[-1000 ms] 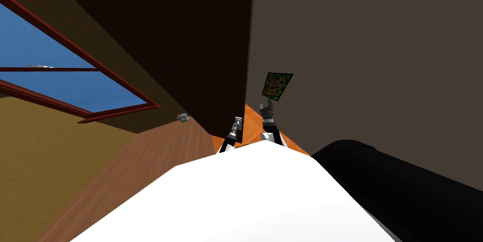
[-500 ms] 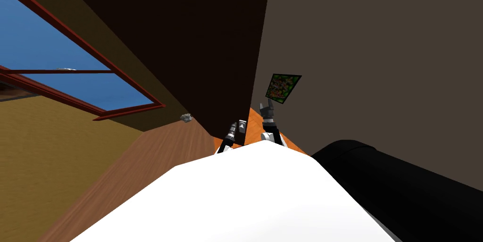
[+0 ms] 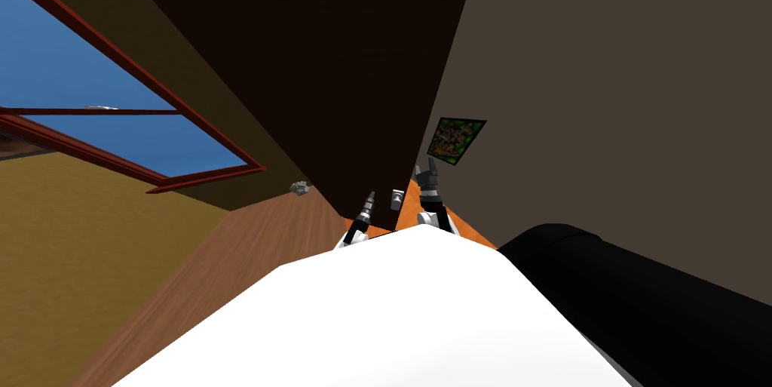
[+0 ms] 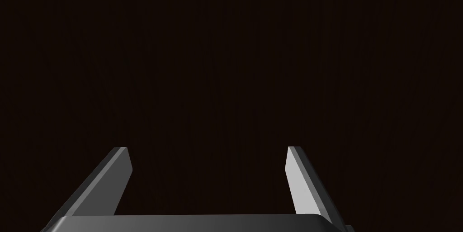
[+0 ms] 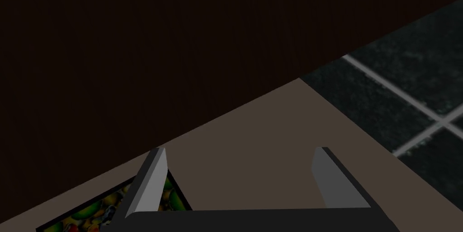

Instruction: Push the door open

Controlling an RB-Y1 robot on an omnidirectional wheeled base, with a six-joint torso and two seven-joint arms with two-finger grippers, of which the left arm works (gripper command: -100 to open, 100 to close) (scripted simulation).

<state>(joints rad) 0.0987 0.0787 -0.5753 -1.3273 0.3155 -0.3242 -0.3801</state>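
the door (image 3: 317,66) is a broad dark brown slab running from the top of my head view down to just ahead of me, standing partly open, its free edge slanting down toward the strip of orange floor (image 3: 464,225) between it and the grey-brown wall (image 3: 603,103) on my right. my left gripper (image 3: 369,201) is up against the door's face near its lower end, just inside that edge. in the left wrist view its fingers (image 4: 118,175) are spread wide with nothing between them, and the flat dark brown of the door lies right beyond the tips, though i cannot tell whether they touch it. a small light grey piece (image 3: 397,198) sits at the door's edge just beside that gripper; what it is i cannot make out. my right gripper (image 3: 430,171) is raised over the orange floor past the door's edge, below a green patterned picture (image 3: 456,139) on the wall, and its own blades are likewise spread wide and hold nothing. off to my left a red-framed window (image 3: 200,173) shows blue, and a small grey object (image 3: 300,188) lies on the brown wooden floor (image 3: 226,269)
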